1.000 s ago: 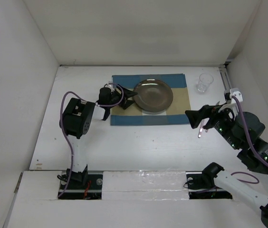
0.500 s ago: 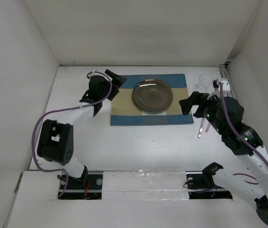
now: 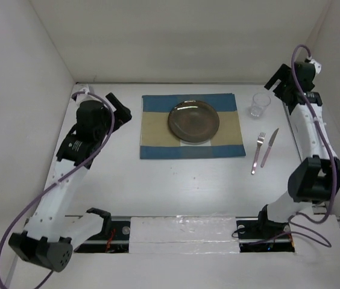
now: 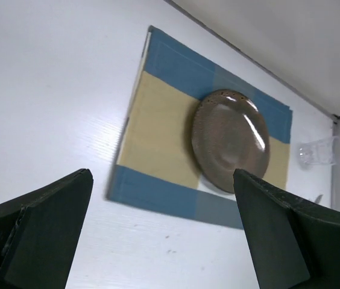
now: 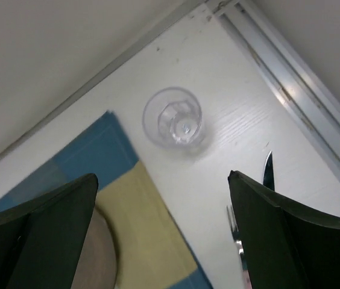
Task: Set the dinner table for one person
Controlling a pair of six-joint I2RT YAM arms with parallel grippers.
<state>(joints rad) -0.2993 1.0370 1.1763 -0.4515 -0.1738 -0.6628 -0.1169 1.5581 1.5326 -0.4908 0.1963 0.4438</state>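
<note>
The dinner table, a large flat matte white rectangular surface, is filling the floor of the white-walled enclosure and carrying every item in view. One blue-and-tan patchwork cloth placemat is lying flat on its far middle. One round brown glazed plate is sitting on the placemat's centre, slightly toward the far edge, its shallow well showing only glare. One clear faceted glass tumbler is standing upright on the bare surface just beyond the placemat's far right corner, apart from the cloth, and the right wrist view is looking down its mouth to its own base. One slim metal fork and one slim metal knife are lying side by side to the right of the placemat, the fork nearer the cloth, handles pointing toward the near edge. The plate is hiding the cloth beneath it. In the right wrist view a dark finger is covering most of the plate, and only the tips of fork and knife are peeking out beside the other finger. In the left wrist view the tumbler is looking small and faint. Two arms are in view. The left arm is reaching over the far left of the surface, the left jaws standing spread wide and gripping nothing. The right arm is stretching to the far right corner above the tumbler, the right jaws likewise released and holding nothing.
</note>
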